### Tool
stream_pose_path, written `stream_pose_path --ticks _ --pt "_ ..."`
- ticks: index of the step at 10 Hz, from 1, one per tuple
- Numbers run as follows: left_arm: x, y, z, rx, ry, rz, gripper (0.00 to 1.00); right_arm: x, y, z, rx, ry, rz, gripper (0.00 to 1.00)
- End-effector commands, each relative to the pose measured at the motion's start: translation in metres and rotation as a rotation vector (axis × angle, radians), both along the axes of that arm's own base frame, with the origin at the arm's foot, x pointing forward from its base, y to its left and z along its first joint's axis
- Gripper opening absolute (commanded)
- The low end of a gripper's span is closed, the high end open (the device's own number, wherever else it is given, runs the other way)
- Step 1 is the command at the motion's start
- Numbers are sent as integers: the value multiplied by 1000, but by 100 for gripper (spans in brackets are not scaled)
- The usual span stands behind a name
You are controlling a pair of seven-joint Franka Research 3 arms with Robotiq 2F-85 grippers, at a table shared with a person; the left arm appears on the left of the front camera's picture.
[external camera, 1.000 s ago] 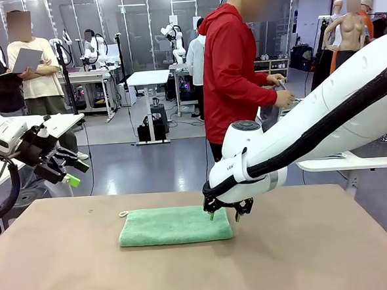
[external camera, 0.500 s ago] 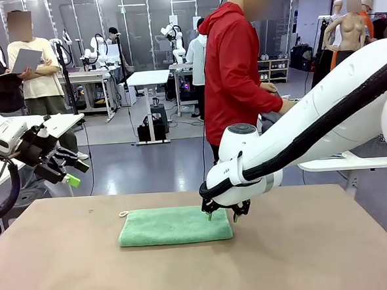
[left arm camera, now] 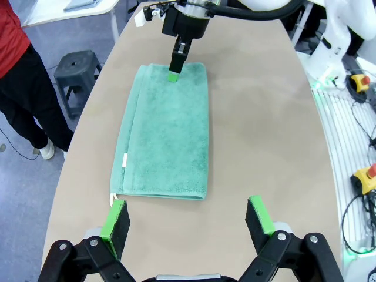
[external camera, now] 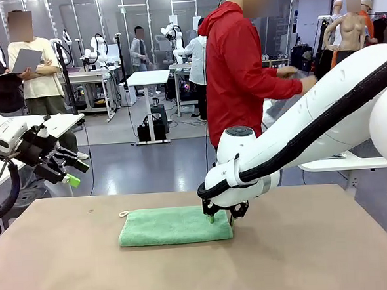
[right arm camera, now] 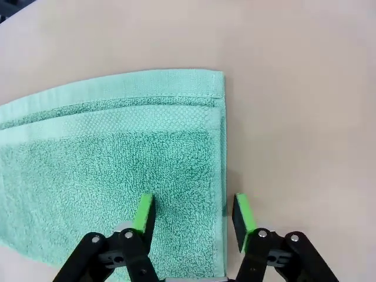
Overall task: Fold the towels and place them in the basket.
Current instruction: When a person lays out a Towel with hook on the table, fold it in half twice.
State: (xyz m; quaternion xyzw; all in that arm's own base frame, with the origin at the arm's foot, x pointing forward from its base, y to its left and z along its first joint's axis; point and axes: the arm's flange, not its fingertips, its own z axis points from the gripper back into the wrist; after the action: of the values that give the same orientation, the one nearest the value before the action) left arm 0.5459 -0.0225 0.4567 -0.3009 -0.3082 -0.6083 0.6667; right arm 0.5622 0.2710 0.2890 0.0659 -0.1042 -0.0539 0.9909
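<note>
The brown table point(external camera: 305, 256) carries the folded mint green towel point(external camera: 174, 225), lying flat near its middle. The right arm point(external camera: 323, 117) reaches down to the towel's right end, where the right gripper point(right arm camera: 192, 214) stands half-open astride the short edge, one pad on terry, the other over bare table. The left gripper point(left arm camera: 188, 217) hangs wide open in the air, well apart from the towel's left end, where a small cord loop point(external camera: 123, 214) lies at the far corner

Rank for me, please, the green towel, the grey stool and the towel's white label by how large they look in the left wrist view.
1. green towel, largest by far.
2. grey stool, smaller, though it stands farther away on the floor.
3. white label, a tiny strip.
</note>
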Motion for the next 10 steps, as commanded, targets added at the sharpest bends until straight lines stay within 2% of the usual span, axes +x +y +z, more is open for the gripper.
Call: stream_pose_path --ticks 1,4,5,6,7,8,9,10 --pt "0 0 0 4 -1 -3 100 2 9 -2 -29 -3 -43 51" --pt "0 0 0 4 -1 -3 100 2 11 -4 -31 7 -41 51" --pt "0 0 0 4 -1 -3 100 1 11 -4 -38 14 -44 32" --pt "0 0 0 4 -1 -3 100 1 11 -4 -44 17 -45 32" --pt "0 0 0 4 -1 -3 100 0 11 -5 -50 23 -47 12" --pt "0 0 0 4 -1 -3 100 0 11 -5 -55 33 -48 27" --pt "0 0 0 4 -1 -3 100 0 10 -5 -60 37 -51 0" --pt "0 0 0 4 -1 -3 100 0 9 -5 -65 39 -53 7"
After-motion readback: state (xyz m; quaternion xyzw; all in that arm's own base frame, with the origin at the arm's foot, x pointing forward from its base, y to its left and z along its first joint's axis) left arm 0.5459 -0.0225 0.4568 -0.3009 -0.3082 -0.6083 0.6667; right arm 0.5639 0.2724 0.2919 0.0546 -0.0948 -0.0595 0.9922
